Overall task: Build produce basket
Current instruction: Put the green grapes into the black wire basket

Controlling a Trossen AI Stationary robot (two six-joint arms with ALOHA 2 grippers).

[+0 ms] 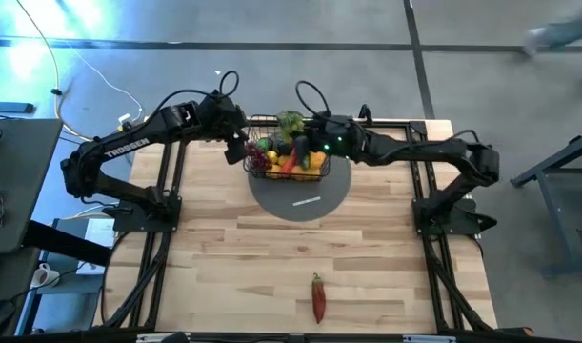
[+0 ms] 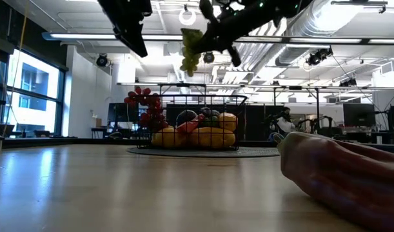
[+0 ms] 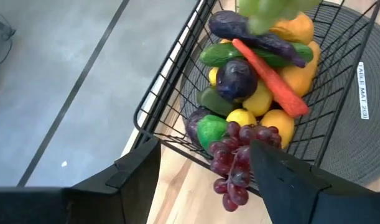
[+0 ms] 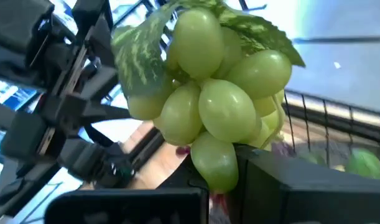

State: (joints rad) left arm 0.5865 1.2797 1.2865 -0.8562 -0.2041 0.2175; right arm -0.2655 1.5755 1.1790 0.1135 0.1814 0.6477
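The black wire basket stands on a round grey mat at the table's far middle. It holds produce: yellow lemons, a purple plum, a carrot and a cucumber. A bunch of red grapes hangs over the basket's left rim. My right gripper is shut on a bunch of green grapes, high over the basket's far side. My left gripper stands open above the basket's left edge, clear of the red grapes. A red pepper lies near the table's front edge. My right gripper holds the green grapes at the bunch's near end, where the grapes themselves hide the place of contact. The fingers come nearly level from the table's right. The bunch hangs below the fingers, lifted clear above the basket.
The basket's rim and the piled produce lie right under both grippers. Bare wood stretches from the mat to the front edge, with only the red pepper on it. The arms' black frames run along the table's left and right sides.
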